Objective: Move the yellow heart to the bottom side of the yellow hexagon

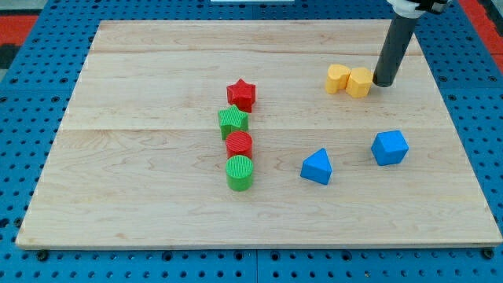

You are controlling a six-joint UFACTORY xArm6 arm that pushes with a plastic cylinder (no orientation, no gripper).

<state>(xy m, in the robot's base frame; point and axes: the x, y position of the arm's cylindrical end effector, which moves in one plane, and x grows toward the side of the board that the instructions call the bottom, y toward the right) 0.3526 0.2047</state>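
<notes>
Two yellow blocks sit side by side and touching at the view's upper right. The left one looks like the yellow heart (338,79), and the right one looks like the yellow hexagon (360,82). The dark rod comes down from the view's top right. My tip (384,83) rests on the board right against the hexagon's right side.
A column of blocks stands in the middle: a red star (241,94), a green star (233,122), a red cylinder (239,145) and a green cylinder (240,173). A blue triangle (317,167) and a blue angular block (390,147) lie below the yellow pair. The wooden board (141,196) ends in blue pegboard.
</notes>
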